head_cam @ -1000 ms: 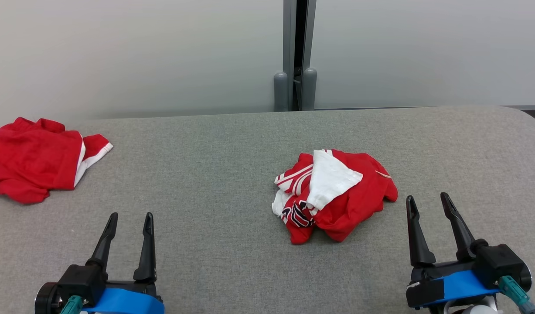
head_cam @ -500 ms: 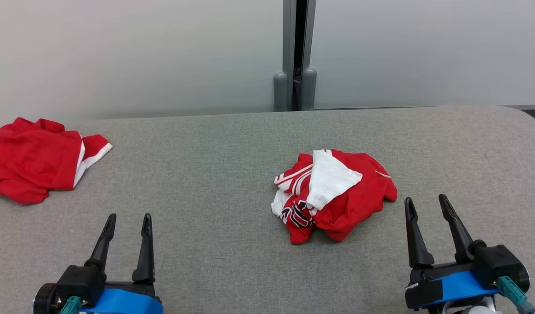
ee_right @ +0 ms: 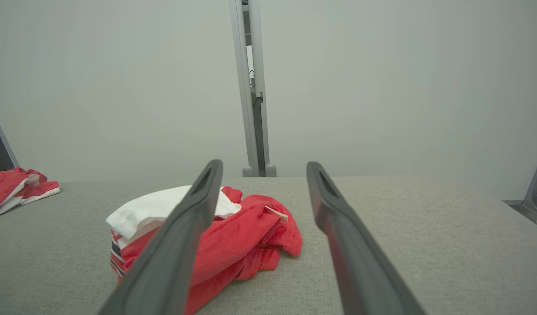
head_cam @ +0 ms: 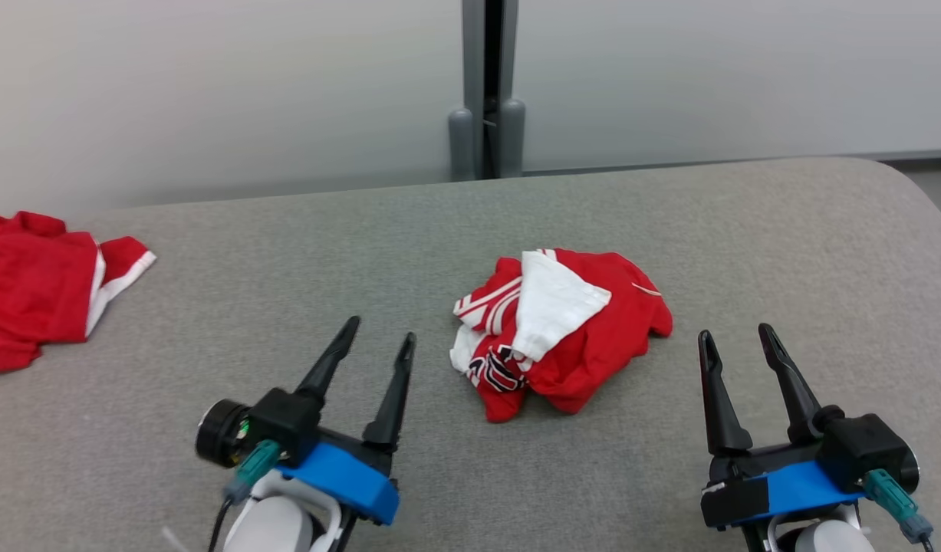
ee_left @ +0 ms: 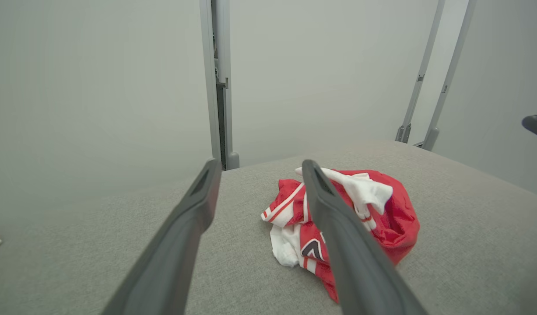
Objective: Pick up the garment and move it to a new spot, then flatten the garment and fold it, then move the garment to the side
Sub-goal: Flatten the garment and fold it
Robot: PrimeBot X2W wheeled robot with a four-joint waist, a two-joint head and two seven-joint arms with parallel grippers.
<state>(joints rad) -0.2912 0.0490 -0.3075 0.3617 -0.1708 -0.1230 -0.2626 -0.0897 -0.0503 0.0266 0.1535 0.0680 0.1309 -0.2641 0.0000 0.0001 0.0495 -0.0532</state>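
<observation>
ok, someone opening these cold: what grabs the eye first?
First, the red and white garment, crumpled in a heap near the middle of the grey table. Next, a second red garment lying at the table's far left edge. Then the left tool and right tool, both open and empty, flanking the heap without touching it.

Black tapered fingers [head_cam: 393, 392] sit on black housings [head_cam: 861, 452] with blue bands [head_cam: 804, 484], teal plugs [head_cam: 884, 491], white forearms [head_cam: 271, 529].
</observation>
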